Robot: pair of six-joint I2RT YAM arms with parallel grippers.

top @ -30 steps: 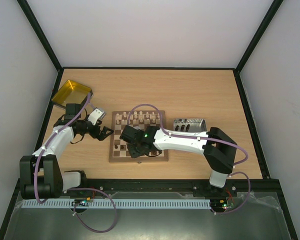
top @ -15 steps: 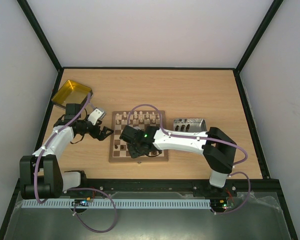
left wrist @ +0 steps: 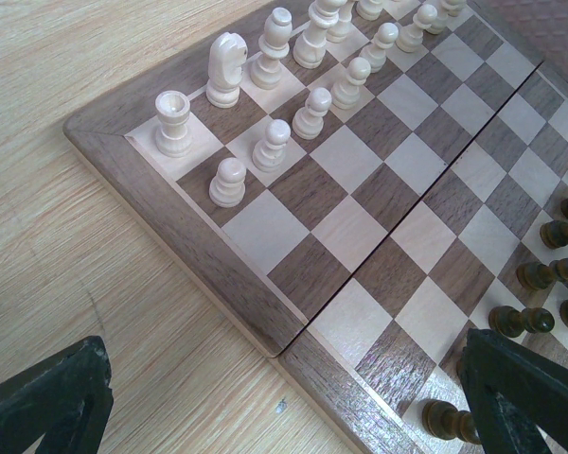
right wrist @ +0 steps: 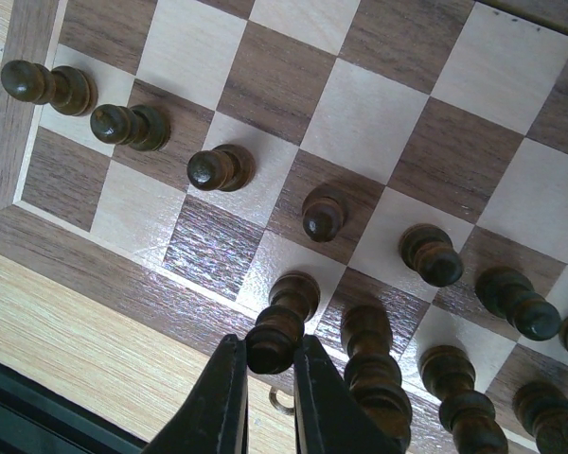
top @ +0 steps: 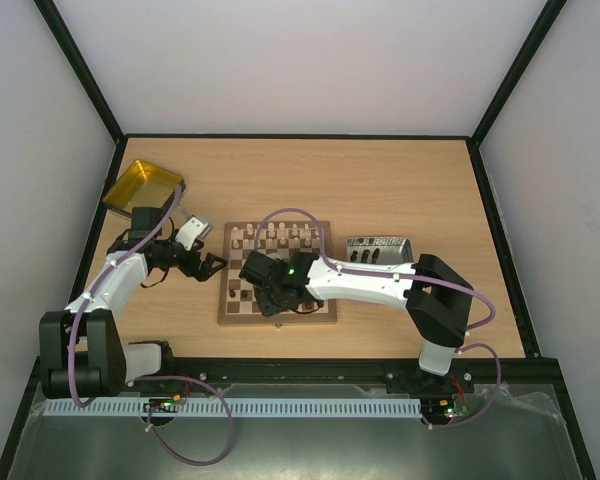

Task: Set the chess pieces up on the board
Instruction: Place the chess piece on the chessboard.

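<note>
The wooden chessboard [top: 277, 272] lies in the middle of the table. Cream pieces [left wrist: 270, 144] stand in two rows on its far side. Dark pieces [right wrist: 218, 168] stand along its near side. My right gripper [right wrist: 270, 378] is shut on the top of a dark brown piece [right wrist: 276, 333] that stands on a light square in the board's near row; in the top view this gripper [top: 267, 296] is over the board's near left part. My left gripper [top: 212, 265] hovers open just off the board's left edge, with the board's border [left wrist: 293, 345] between its fingertips [left wrist: 47, 402].
A yellow translucent tray [top: 143, 186] sits at the far left. A grey metallic tray [top: 380, 248] lies right of the board, partly under my right arm. Black frame rails run along the table's sides and near edge.
</note>
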